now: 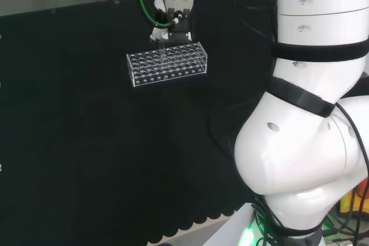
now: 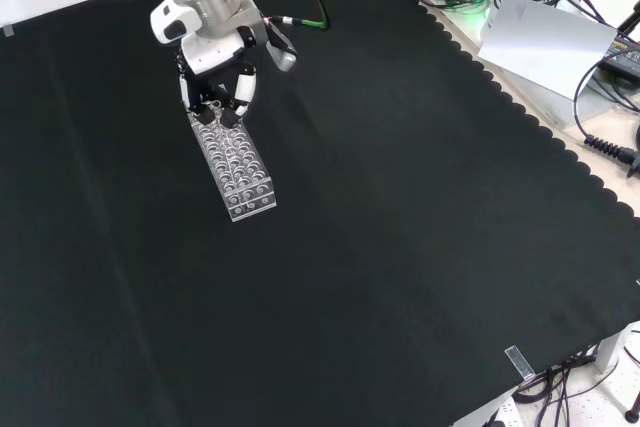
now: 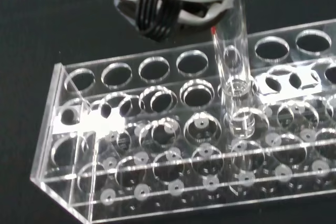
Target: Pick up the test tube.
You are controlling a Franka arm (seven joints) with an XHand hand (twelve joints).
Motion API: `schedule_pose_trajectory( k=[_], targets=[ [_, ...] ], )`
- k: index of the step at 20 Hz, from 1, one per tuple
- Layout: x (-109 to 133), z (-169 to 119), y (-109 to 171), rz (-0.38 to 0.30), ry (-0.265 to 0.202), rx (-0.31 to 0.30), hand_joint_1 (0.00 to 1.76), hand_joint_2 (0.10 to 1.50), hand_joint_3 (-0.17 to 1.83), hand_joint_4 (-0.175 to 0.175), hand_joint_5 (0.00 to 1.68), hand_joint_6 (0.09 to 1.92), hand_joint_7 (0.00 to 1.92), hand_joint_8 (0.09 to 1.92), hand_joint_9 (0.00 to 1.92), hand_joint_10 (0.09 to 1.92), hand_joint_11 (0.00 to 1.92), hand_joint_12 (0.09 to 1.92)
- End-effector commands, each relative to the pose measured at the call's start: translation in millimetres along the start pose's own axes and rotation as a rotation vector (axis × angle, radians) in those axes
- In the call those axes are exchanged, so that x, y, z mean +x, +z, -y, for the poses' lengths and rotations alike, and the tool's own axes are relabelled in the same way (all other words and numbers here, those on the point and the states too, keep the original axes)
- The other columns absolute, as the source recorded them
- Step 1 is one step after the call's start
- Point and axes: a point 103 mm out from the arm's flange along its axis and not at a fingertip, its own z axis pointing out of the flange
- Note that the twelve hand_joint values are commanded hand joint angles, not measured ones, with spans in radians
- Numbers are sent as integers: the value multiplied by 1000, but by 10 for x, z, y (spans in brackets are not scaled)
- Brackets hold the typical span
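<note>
1. wrist view: slim clear glass test tube (image 3: 233, 61) upright in a hole of the clear acrylic many-holed rack (image 3: 173, 150), lower end down in the rack, upper end up by the hand.
2. likely light, stiff, smooth and slippery, breakable; best pinched at the bare upper part and lifted straight up.
3. front view: black and white hand (image 2: 218, 97) pointing down over the rack's far end, fingers curled close together; whether already pinching the tube, cannot tell.

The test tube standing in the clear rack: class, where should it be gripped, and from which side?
Grip the test tube by its upper part, which stands clear above the rack, coming from above. It stands upright in a hole, its lower part enclosed by the rack's plates. The hand hangs over that end.
</note>
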Motion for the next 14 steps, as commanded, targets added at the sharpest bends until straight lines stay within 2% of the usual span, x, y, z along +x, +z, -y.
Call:
schedule_pose_trajectory(
  k=[1, 7, 14],
  targets=[
    [4, -48, -117, -31, 16, 26, 1226, 689, 565, -175, 1329, 519, 1684, 508, 1594, 520, 1283, 847],
    [-68, -19, -165, -46, 77, 42, 1229, 676, 584, -175, 1338, 511, 1693, 504, 1607, 518, 1296, 847],
    [-81, 20, -357, -111, 65, 35, 1230, 663, 604, -175, 1347, 503, 1697, 499, 1613, 516, 1301, 844]
  ],
)
